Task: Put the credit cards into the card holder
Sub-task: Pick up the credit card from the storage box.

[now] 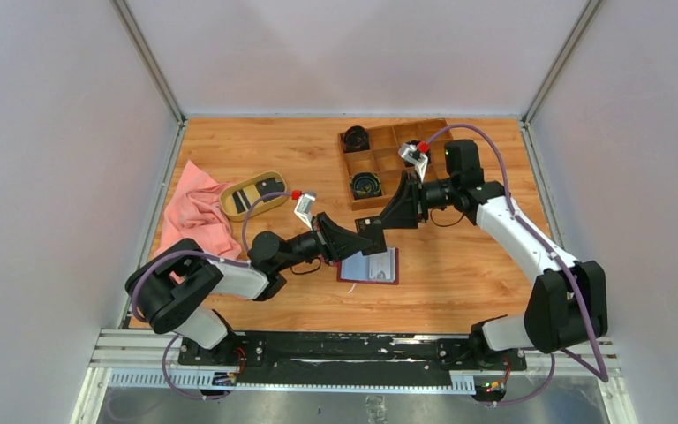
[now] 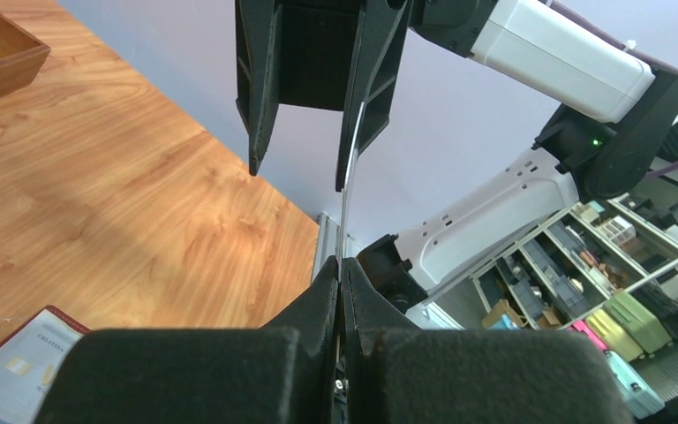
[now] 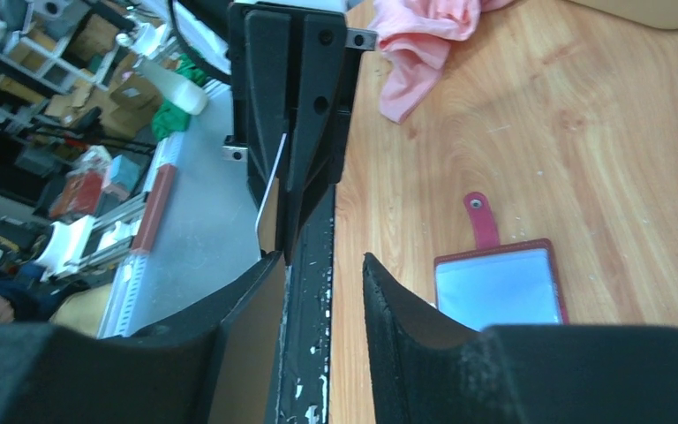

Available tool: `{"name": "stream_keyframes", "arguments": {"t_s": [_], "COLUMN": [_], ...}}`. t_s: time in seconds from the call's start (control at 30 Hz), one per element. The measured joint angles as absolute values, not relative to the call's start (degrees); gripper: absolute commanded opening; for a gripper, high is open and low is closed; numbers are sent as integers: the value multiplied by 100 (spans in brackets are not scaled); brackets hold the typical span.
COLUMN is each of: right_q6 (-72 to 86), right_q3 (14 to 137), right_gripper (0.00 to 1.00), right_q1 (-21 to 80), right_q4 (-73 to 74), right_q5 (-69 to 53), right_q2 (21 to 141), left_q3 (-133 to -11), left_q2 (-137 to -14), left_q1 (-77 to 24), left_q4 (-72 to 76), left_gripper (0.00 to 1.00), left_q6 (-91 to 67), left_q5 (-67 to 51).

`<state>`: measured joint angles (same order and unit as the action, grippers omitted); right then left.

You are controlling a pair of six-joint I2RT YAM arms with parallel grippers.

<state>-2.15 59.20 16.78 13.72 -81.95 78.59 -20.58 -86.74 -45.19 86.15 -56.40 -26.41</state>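
The card holder (image 1: 372,267) lies open on the wood, dark red with a clear pocket; it also shows in the right wrist view (image 3: 498,288) with its snap tab. Above it my left gripper (image 1: 362,237) is shut on a thin credit card (image 2: 348,194), seen edge-on in the left wrist view. My right gripper (image 3: 318,258) faces it from the right, open. The card (image 3: 269,190) reaches between the right gripper's fingers and lies against one finger (image 3: 260,291); a gap stays to the other. More dark cards (image 1: 249,196) lie in an oval dish.
An oval tan dish (image 1: 269,205) sits at the left middle, beside a crumpled pink cloth (image 1: 196,212). A wooden compartment box (image 1: 388,159) with dark round things stands at the back, behind the right arm. Grey walls close in the table.
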Motion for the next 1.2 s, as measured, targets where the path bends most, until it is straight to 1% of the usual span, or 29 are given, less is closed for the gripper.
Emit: {"name": "stream_keyframes", "arguments": {"t_s": [0.07,0.2,0.43,0.73,0.93,1.07,1.13,1.17,1.2], "right_q6": [-242,-257,-287,-255,-167,-102,-104,-95,-89], "right_q3": [5902,5798,5789,5787,5787,5787,5787,5787,5787], "right_gripper": [47,48,49,43,32,16,3,0,0], "right_q1": [1673,1522,1382,1704,1728,1737,1737,1737,1737], "right_q4": [1369,1372,1369,1367,1363,1337,1317,1310,1302], "right_q5": [-7988,-7620,-7983,-8097,-8079,-8077,-8079,-8075,-8071], "right_q2": [7782,7491,7373,7487,7629,7629,7634,7634,7636], "left_q3": [-2056,-2016,-1999,-2038,-2145,-2180,-2182,-2185,-2185], "left_q2": [-8674,-8656,-8652,-8711,-8952,-9041,-9043,-9043,-9043], "left_q1": [-4519,-4519,-4519,-4541,-4617,-4628,-4628,-4628,-4630], "left_q4": [8619,8624,8608,8611,8606,8604,8608,8611,8613], "left_gripper": [0,0,0,0,0,0,0,0,0], "left_q6": [-5640,-5634,-5627,-5640,-5642,-5642,-5640,-5640,-5640], "left_q5": [-2604,-2521,-2440,-2464,-2536,-2574,-2589,-2593,-2600]}}
